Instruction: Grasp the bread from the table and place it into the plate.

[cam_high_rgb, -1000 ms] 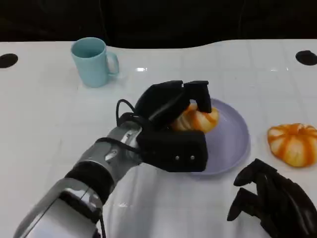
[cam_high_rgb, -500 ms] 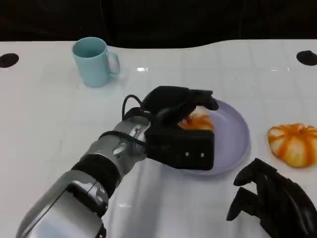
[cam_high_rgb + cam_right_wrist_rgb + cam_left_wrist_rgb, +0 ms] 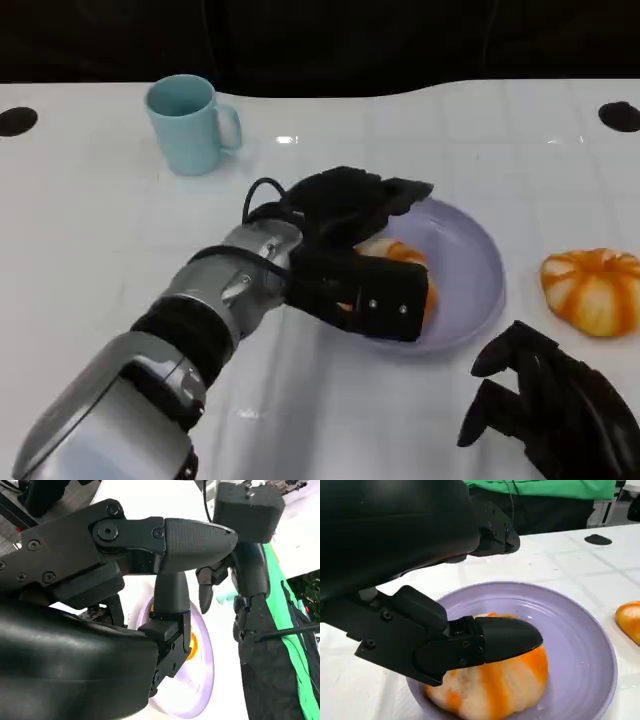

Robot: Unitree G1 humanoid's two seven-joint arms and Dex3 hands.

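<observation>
The bread [image 3: 405, 257] lies in the lavender plate [image 3: 470, 270], toward its left rim. The left hand [image 3: 355, 245] sits over it, fingers spread just above the bread; it is not gripping it. The right hand [image 3: 550, 405] holds nothing, fingers loosely curled and apart, at the table's [image 3: 100, 230] near right edge.

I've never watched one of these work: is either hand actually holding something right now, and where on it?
The left hand is open above the bread, which lies on the plate; it is not gripping it. The right hand holds nothing.
</observation>
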